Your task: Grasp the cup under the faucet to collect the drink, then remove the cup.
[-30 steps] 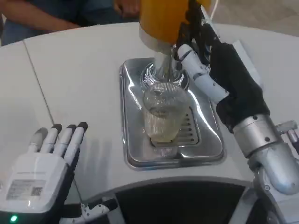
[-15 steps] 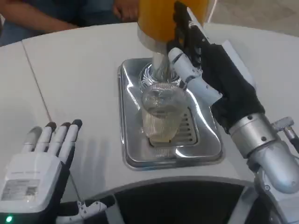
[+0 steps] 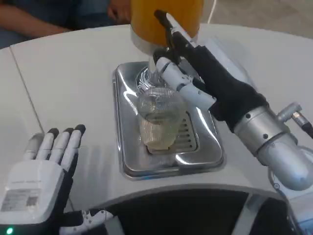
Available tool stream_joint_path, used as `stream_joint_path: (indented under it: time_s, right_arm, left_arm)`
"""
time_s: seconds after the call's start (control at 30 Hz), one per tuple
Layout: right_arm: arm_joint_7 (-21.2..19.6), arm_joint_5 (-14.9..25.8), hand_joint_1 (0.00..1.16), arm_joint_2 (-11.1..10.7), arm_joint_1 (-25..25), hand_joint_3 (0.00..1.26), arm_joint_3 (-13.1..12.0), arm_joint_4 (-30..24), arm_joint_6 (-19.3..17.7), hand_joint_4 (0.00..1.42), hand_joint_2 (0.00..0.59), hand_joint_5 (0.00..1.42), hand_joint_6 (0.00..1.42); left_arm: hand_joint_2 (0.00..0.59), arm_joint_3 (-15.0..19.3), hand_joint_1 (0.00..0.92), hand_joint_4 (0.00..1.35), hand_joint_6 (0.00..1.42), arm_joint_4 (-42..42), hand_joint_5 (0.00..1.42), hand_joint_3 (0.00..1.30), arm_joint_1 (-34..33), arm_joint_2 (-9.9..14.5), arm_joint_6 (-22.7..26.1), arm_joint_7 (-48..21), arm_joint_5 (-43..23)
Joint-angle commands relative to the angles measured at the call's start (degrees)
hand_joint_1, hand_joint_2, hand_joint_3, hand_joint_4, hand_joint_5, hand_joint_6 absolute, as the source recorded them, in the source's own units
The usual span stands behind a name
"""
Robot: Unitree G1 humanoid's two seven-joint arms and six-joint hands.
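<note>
A white round table [image 3: 78, 73] fills the scene, with a person in dark blue clothing [image 3: 49, 12] seated at its far edge. Near the middle of the table sits a shiny metal drip tray [image 3: 124, 156] with a slotted grate at its near half. A clear ribbed cup [image 3: 157, 120] stands upright on that grate, holding a little pale yellowish drink at the bottom. An orange drink dispenser [image 3: 166, 17] rises behind and above the cup, and its metal stem comes down to the tray just behind the cup.

The right hand [image 3: 195, 81] reaches in from the lower right on a silver forearm, its dark palm side turned toward the dispenser. Its white fingers [image 3: 183, 85] lie just right of the cup's rim and up against the dispenser's base; whether they touch the cup or grip anything cannot be told from this angle.

The left hand [image 3: 41, 174] hovers above the near left corner, well apart from the tray, back upward, fingers straight and held close side by side, holding nothing. The cup is far to this hand's right and a little ahead of it
</note>
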Motion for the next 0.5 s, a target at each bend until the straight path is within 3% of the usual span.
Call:
stream_joint_path:
  time_s: [0.03,0.17,0.33,0.5]
  right_arm:
    - [2.71,-3.54,0.03,-1.44,-0.17,0.01,3.19,-2.34,0.58,0.0,0.571,0.0,0.08]
    - [2.75,-7.62,0.01,-1.83,0.32,0.02,4.36,-5.36,2.19,0.0,0.58,0.02,0.1]
    - [6.66,-16.51,0.0,-3.42,-3.08,0.03,8.68,-6.25,4.55,0.0,0.584,0.02,0.11]
    - [6.85,-18.49,0.0,-1.55,-2.03,0.03,7.7,-7.87,6.94,0.0,0.586,0.02,0.13]
  left_arm:
    - [0.108,-0.53,0.0,0.0,0.0,0.75,0.0,0.0,0.0,-0.67,-0.17,0.74,0.6]
    - [0.109,-0.67,0.0,0.0,0.0,0.87,0.0,0.0,-0.17,-0.91,-0.03,0.68,0.8]
    - [0.111,-0.65,0.0,0.0,0.0,1.31,0.0,0.0,-0.55,-1.28,0.09,0.77,0.72]
    - [0.114,-0.39,0.0,0.0,0.0,1.41,0.0,0.0,-1.21,-2.4,0.92,1.06,0.88]
